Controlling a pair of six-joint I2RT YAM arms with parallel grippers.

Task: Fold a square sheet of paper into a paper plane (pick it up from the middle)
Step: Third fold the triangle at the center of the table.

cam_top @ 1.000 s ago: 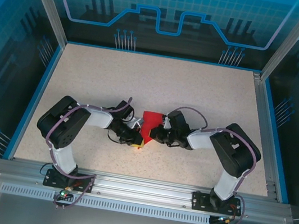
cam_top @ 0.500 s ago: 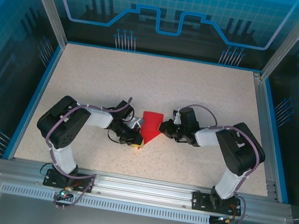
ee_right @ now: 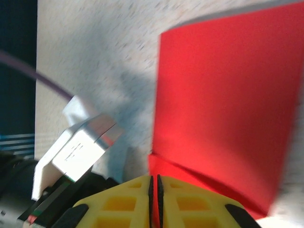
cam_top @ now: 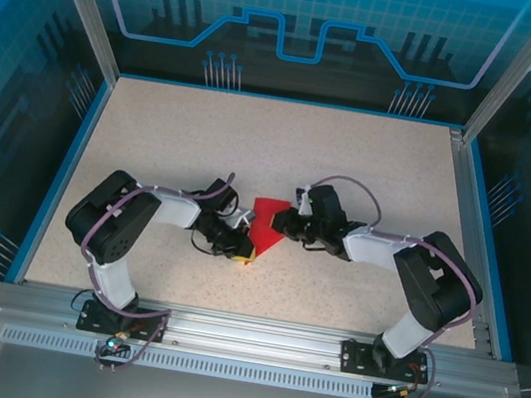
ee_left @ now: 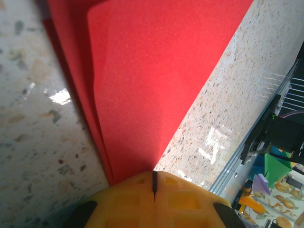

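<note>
Table (cam_top: 372, 165): the folded paper (cam_top: 263, 229) lies near centre, its point toward 7 o'clock. I find the left gripper (ee_left: 153, 183) pinched tight on that point. The right gripper (ee_right: 154, 183) has its fingers nearly together, empty, above the 2 o'clock edge. My judgement: light, limp, easily torn; grip at layered creases.

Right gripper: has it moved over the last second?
Yes. The right gripper has edged toward the far edge of the table, and its elbow has swung out toward the right side rail.
</note>
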